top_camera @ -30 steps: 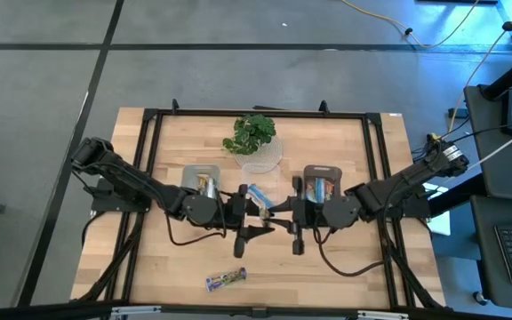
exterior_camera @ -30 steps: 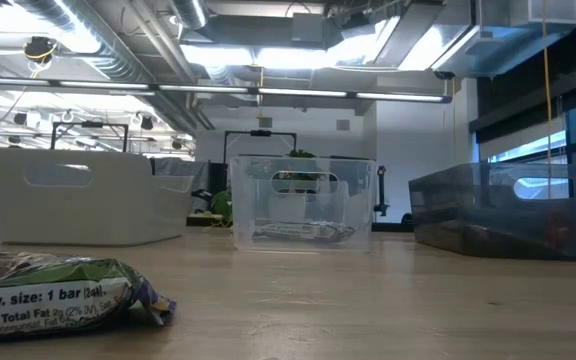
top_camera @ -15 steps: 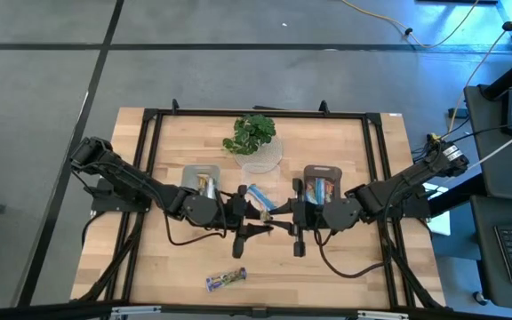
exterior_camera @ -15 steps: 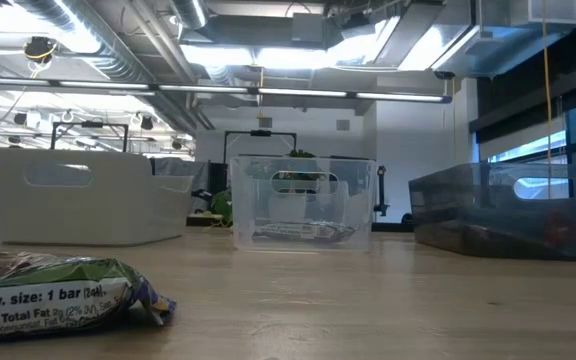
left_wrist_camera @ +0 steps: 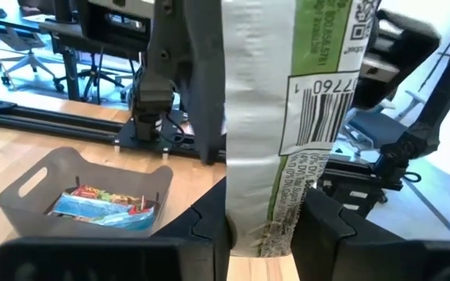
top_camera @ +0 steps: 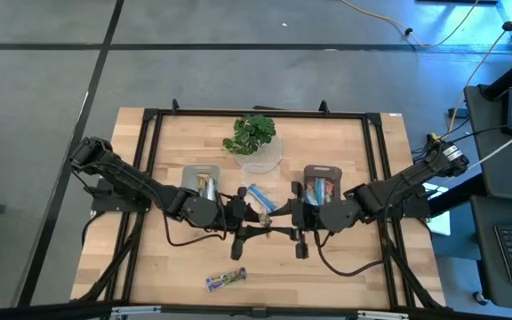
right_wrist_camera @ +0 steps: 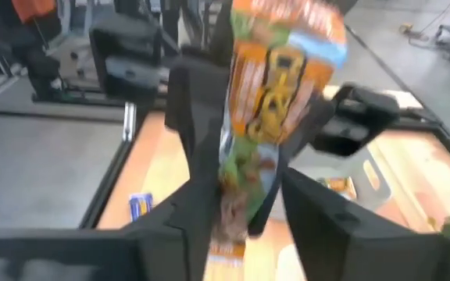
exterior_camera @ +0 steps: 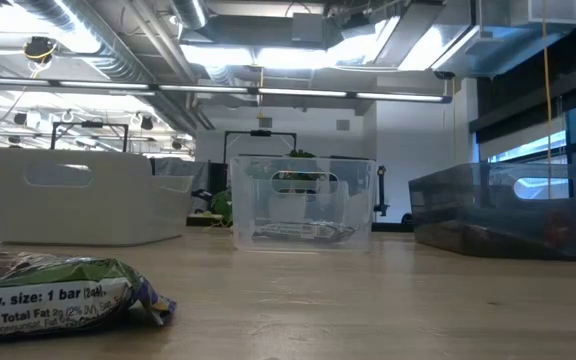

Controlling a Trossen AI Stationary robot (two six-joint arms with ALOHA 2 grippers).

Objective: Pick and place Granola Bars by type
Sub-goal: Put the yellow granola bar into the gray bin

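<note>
Both claws meet mid-bench: left claw (left_wrist_camera: 260, 234) clamps a shiny green-white wrapped granola bar (left_wrist_camera: 283, 117), right claw (right_wrist_camera: 237, 211) is letting go of its other end. Light, crinkly, slippery; best pinched flat across the wrapper.

this is a robotics lab or workshop in an open industrial hall. exposed ducts and pipes (exterior_camera: 148, 40) and strip lights (exterior_camera: 268, 55) run along the bare ceiling. the wooden bench (top_camera: 185, 267) stands on a grey concrete floor (top_camera: 43, 98), cables (top_camera: 483, 53) trail at 2 o'clock, and office chairs (left_wrist_camera: 10, 55) sit beyond.
</note>
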